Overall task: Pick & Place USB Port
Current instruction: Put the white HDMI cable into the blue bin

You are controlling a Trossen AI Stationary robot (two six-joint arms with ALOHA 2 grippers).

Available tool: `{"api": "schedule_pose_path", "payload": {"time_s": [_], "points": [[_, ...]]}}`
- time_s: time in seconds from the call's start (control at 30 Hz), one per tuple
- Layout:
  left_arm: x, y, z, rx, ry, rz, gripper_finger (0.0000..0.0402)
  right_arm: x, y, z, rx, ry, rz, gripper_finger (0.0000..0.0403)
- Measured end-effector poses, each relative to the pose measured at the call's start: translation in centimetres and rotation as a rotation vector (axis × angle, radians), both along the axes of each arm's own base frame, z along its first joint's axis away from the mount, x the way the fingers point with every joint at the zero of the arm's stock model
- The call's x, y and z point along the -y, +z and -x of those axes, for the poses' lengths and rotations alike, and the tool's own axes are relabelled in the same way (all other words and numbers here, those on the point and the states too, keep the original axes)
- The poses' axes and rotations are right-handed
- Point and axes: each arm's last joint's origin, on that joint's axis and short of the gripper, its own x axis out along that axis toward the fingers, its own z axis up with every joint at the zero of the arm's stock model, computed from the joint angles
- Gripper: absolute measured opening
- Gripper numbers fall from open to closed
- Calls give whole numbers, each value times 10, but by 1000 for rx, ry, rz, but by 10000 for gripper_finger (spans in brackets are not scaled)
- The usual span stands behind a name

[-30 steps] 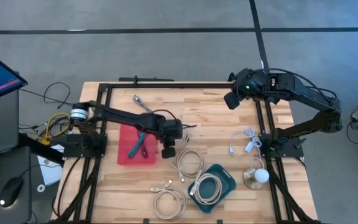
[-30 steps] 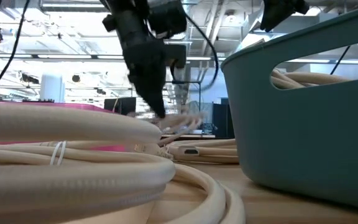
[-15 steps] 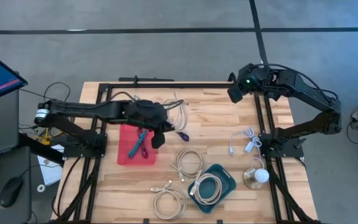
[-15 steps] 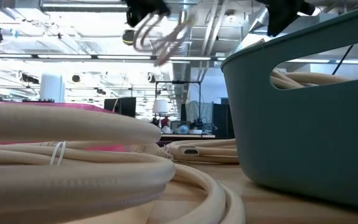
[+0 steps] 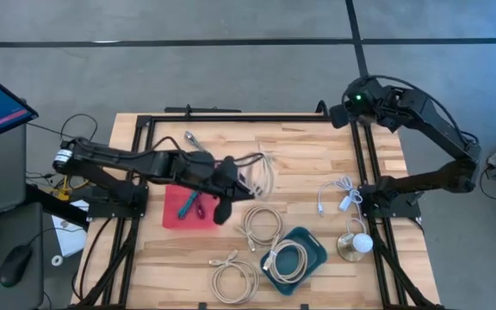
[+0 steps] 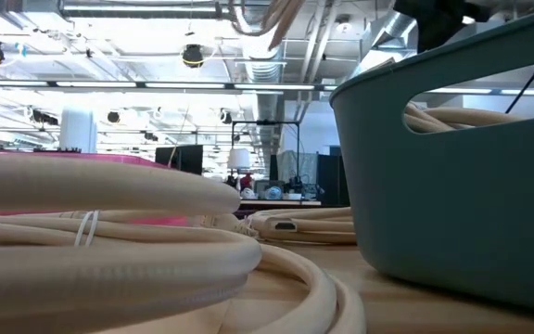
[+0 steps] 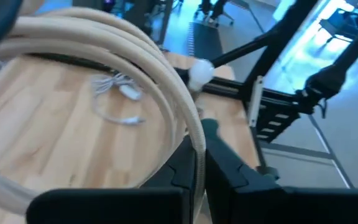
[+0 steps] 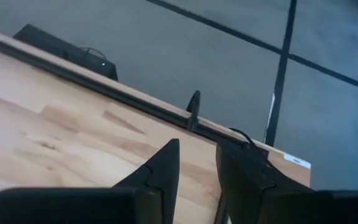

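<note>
The left pincer [image 5: 246, 177] is clenched on a coiled cream USB cable [image 5: 263, 170], held aloft over the middle of the wooden bench [image 5: 300, 155]. Light, limp and springy, it seems best gripped across bundled strands. The right pincer [image 5: 338, 114], part-spread and empty, waits over the far right corner.

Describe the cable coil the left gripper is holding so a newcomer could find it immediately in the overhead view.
Start at the red tray on the wooden table. Just right of it, the left gripper is shut on a cream cable coil, lifted off the table. The other cream coils lie flat nearer the teal bin, one inside it.
</note>
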Motion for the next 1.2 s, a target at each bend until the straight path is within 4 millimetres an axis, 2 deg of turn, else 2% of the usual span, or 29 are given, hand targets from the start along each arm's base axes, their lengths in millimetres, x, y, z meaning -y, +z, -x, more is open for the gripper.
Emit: {"api": "schedule_pose_path", "payload": {"time_s": [0.13,0.43,0.73,1.0,1.2], "points": [[13,0,-18,-9,-41,8,14,3,2,7,-4,-23,8,98],[35,-3,-51,-54,-15,203,14,11,1,13,-55,-28,7,98],[78,-15,-76,-110,-26,359,14,11,0,13,-77,-16,-1,98],[110,-36,-86,-187,-7,510,14,11,1,9,-34,14,-5,98],[124,-48,-94,-180,-21,559,14,12,4,6,13,29,6,98]]}}
